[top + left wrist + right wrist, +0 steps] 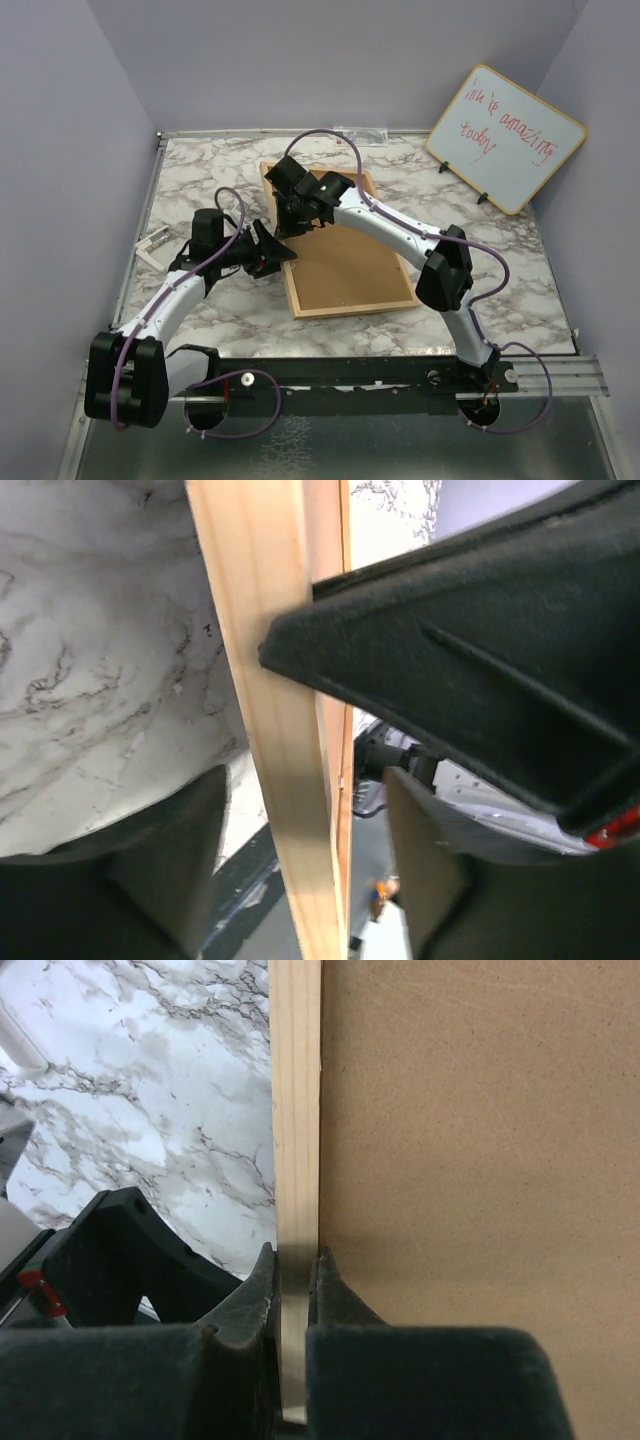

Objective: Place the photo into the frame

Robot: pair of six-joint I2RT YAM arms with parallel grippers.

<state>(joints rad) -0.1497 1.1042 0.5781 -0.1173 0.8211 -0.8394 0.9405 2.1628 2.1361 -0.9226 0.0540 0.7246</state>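
Top external view: the left pincer [268, 250] stands open astride the left rail of the frame [358, 307], likely to steady it. Face down mid-counter [200, 170], backing board [340, 255] up, the frame has that rail clamped by the right pincer [297, 1265]. The photo is not visible.

Frame [350, 308] is pale wood, backing [345, 265] brown, table [200, 165] grey-veined

The frame [350, 307] is pale wood, smooth and matt with a faint straight grain. It surrounds a flat, matt brown backing board [345, 265] that looks like fibreboard. The worktop [525, 260] has a smooth marble-look finish, white with grey veins. The right gripper [297, 1260] has jaws of matt black, finely grained plastic. The arm casings [385, 225] look like glossy white plastic. The whiteboard [507, 137] at upper right has a smooth white face edged in wood.
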